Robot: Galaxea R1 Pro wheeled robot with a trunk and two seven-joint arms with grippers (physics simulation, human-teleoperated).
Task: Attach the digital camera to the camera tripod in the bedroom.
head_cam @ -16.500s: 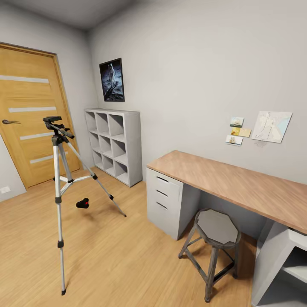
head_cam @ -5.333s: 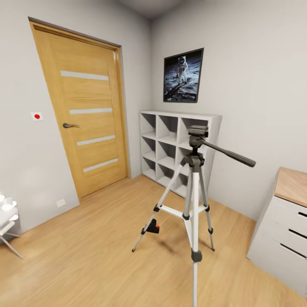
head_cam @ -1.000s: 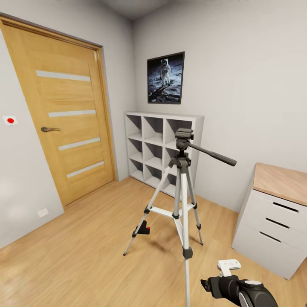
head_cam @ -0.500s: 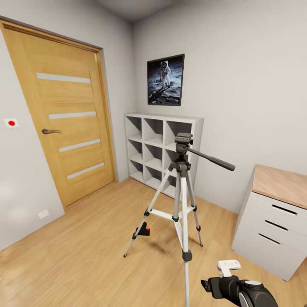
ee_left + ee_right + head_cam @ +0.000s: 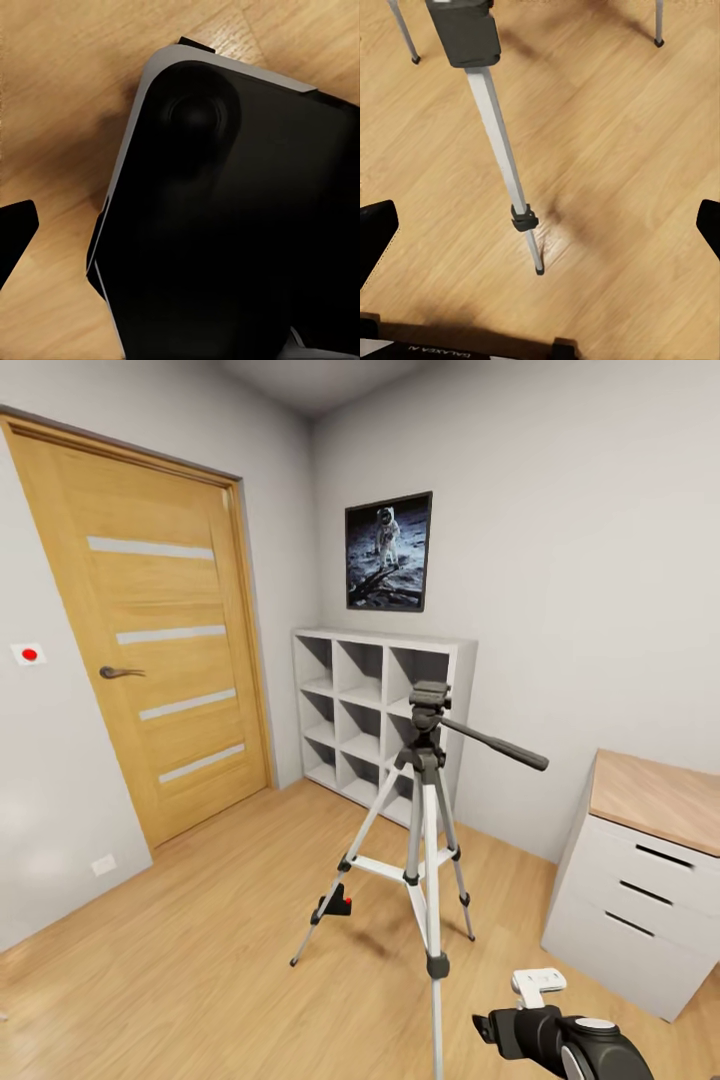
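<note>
Against the picture half a second ago the whole head view has shifted slightly — the tripod's head sits a little lower in the picture and the door handle likewise, so the camera has moved, not the things. The right arm [image 5: 560, 1038] at the bottom of the view looks unchanged.

The tripod [image 5: 428, 830] stands upright on the wood floor [image 5: 200, 960] in the middle of the room, legs spread, its pan handle pointing toward the worktop [image 5: 655, 795] with white drawers. The camera [image 5: 338, 903] lies on the floor just beside the tripod's far left leg, red spot visible, between the legs and the door [image 5: 150, 640]. Behind stand the white cube shelf [image 5: 375, 710] and an astronaut poster [image 5: 388, 552].

Right wrist view: the right gripper's [image 5: 544, 232] jaws stand wide apart, nothing between them; the tripod's near leg [image 5: 506, 176] and its foot lie on the floor between the two fingertips, well below them. The camera lies well apart from these jaws.

Left wrist view: a dark rounded body of the robot [image 5: 240, 217] blocks most of the view; one fingertip [image 5: 15, 232] shows — I cannot tell how the left jaws stand.
</note>
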